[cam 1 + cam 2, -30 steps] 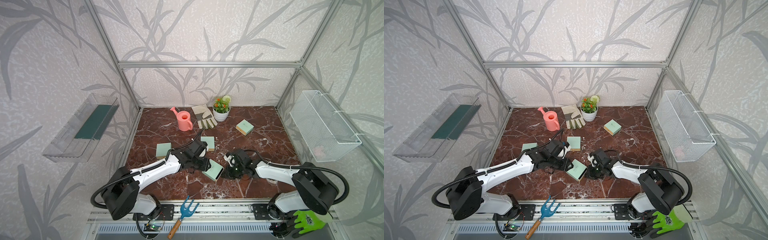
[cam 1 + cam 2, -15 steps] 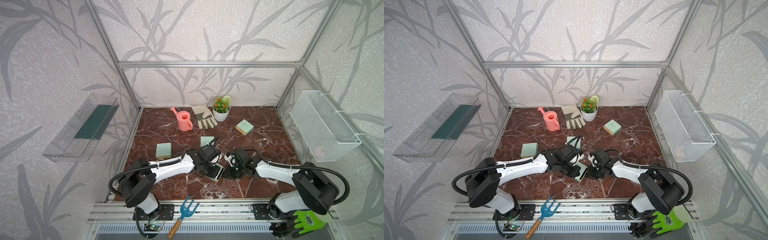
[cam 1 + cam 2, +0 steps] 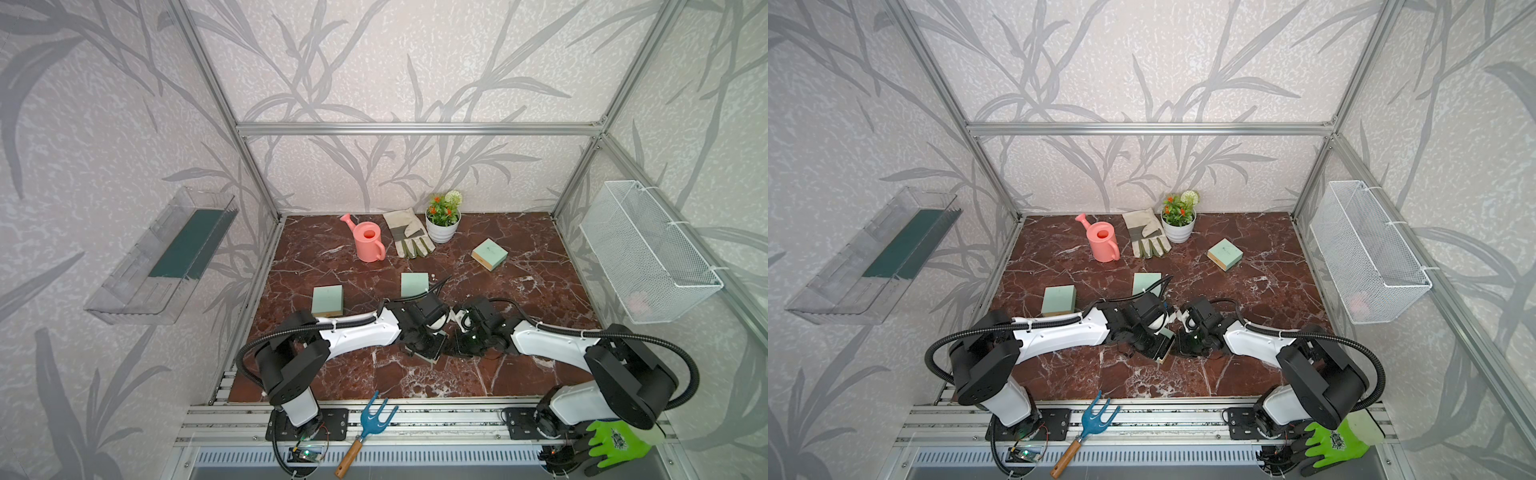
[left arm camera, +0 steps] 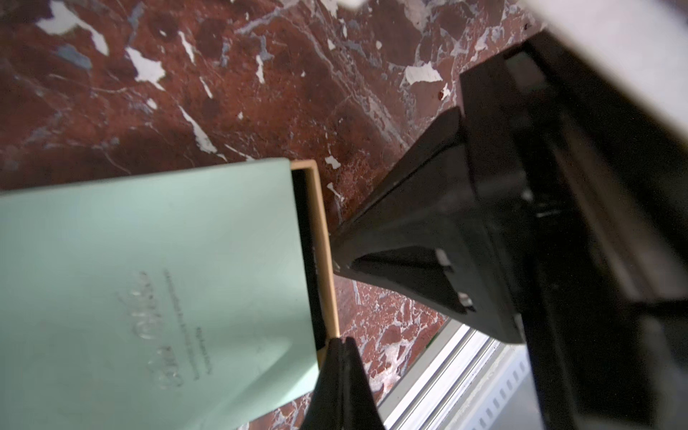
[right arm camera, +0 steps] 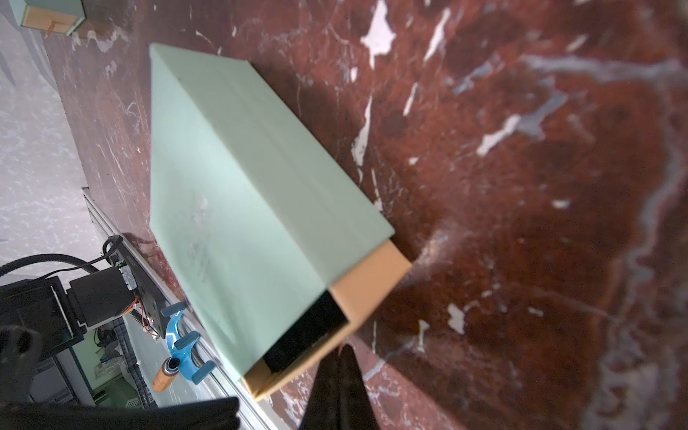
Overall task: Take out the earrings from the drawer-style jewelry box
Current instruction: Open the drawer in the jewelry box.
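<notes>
Box [image 5: 238, 167]: mint-green, tan drawer [image 5: 372, 286] out a bit, inside dark. L gripper [image 4: 344, 344] & R gripper [image 5: 340, 353] both pinched together, tips at drawer rim.

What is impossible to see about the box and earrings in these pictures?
Earrings: none visible; the drawer opening is dark in both wrist views.
Jewelry box: the left arm covers most of it in both top views.
Lettering on its lid: blurred in the left wrist view.
</notes>
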Controlling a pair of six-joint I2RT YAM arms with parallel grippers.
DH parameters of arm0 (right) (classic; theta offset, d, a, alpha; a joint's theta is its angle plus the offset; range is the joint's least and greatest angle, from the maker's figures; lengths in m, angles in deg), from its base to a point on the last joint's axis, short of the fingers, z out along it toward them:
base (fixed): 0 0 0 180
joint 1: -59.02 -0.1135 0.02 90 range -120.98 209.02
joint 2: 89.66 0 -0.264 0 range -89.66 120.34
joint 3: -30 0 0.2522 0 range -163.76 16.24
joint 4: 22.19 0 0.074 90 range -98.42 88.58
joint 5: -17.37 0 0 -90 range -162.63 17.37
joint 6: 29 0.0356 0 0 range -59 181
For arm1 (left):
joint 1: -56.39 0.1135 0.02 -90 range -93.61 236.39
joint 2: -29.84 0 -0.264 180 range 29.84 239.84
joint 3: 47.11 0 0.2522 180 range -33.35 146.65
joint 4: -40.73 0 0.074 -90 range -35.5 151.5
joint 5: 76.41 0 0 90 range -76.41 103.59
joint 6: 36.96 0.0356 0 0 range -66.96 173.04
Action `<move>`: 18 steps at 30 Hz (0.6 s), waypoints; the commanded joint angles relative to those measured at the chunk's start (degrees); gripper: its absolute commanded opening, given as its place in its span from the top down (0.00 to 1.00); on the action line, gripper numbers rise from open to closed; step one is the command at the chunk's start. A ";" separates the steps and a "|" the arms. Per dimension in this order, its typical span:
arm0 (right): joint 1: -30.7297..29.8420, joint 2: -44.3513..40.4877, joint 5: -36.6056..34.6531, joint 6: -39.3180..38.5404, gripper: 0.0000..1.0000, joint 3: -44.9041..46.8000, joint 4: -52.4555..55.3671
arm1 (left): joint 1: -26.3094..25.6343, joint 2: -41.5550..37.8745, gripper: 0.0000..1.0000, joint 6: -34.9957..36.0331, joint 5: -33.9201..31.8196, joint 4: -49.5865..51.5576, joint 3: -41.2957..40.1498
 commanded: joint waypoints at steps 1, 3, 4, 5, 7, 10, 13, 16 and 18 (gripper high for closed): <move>0.34 -0.58 -0.30 -0.47 1.00 -1.16 1.61 | -0.26 1.10 1.00 0.27 -0.60 0.01 1.71; 0.42 -0.58 -0.34 -0.47 1.00 -1.12 1.69 | -0.26 1.45 1.00 0.22 -0.61 -0.04 1.65; 0.42 -0.58 -0.27 -0.51 1.00 -1.13 1.58 | -0.26 1.54 1.00 0.14 -0.61 -0.16 1.66; 0.43 -0.58 -0.23 -0.44 1.00 -1.12 1.61 | -0.26 1.56 1.00 0.13 -0.65 -0.13 1.71; 0.41 -0.58 -0.21 -0.40 1.00 -1.11 1.55 | -0.28 1.71 1.00 0.07 -1.22 0.11 1.76; 0.43 -0.67 -0.21 -0.42 1.00 -1.03 1.52 | -0.27 1.85 1.00 -0.13 -2.65 0.76 2.09; 0.41 -0.67 -0.16 -0.49 1.00 -1.04 1.67 | -0.29 1.98 1.00 -0.39 -3.81 1.21 2.31; 0.48 -1.06 -0.30 -0.46 1.00 -0.65 1.86 | -0.27 2.37 1.00 -0.41 -4.69 2.01 2.78; 0.68 -1.52 -0.33 -0.46 1.00 -0.29 1.95 | -0.28 2.57 1.00 -0.31 -4.70 2.20 2.94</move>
